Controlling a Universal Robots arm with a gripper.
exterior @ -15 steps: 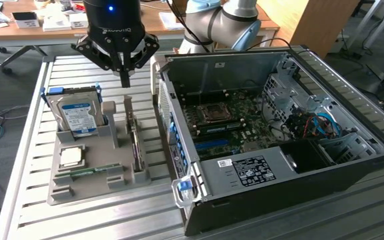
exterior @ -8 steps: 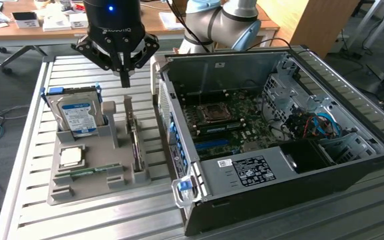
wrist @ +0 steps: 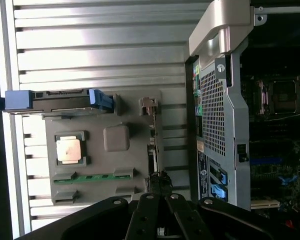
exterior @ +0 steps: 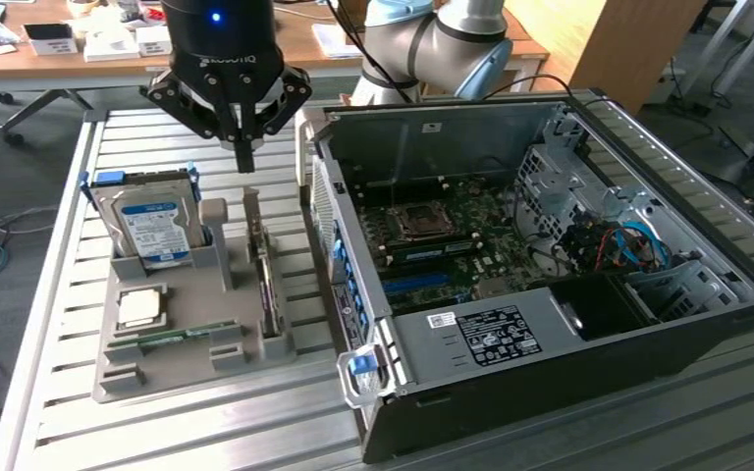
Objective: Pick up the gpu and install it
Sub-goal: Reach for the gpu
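Tower PC case (exterior: 587,392) lay nearest the exterior camera, on its side on the slatted metal table (exterior: 154,442), panel off and motherboard (exterior: 443,245) exposed. To the exterior view's left of the case sat the grey parts tray (exterior: 174,378). The gripper (exterior: 242,157) hung above the tray's far end with its fingers pressed together and nothing between them. In the tray, a hard drive (exterior: 154,228) with a blue label stood upright in the slot farthest from the case. The gpu (exterior: 266,270) stood on edge in the slot along the tray side nearest the case; it was seen edge-on, so the fan face was not visible. A CPU (exterior: 138,306) lay flat in its pocket, with the memory stick (exterior: 168,339) standing on edge just beside it. From the wrist, the gripper (wrist: 159,181) lined up over one end of the gpu (wrist: 153,135). It appeared some way above the card's top edge, not touching it. Judgement: the step in hand was approach and alignment for the pick, as the card was seated in the tray and installation had not begun. A grasp from here would call for the fingers to part enough to straddle the thin card. It would then need a square descent onto the edge and a straight lift clear of the slot walls.
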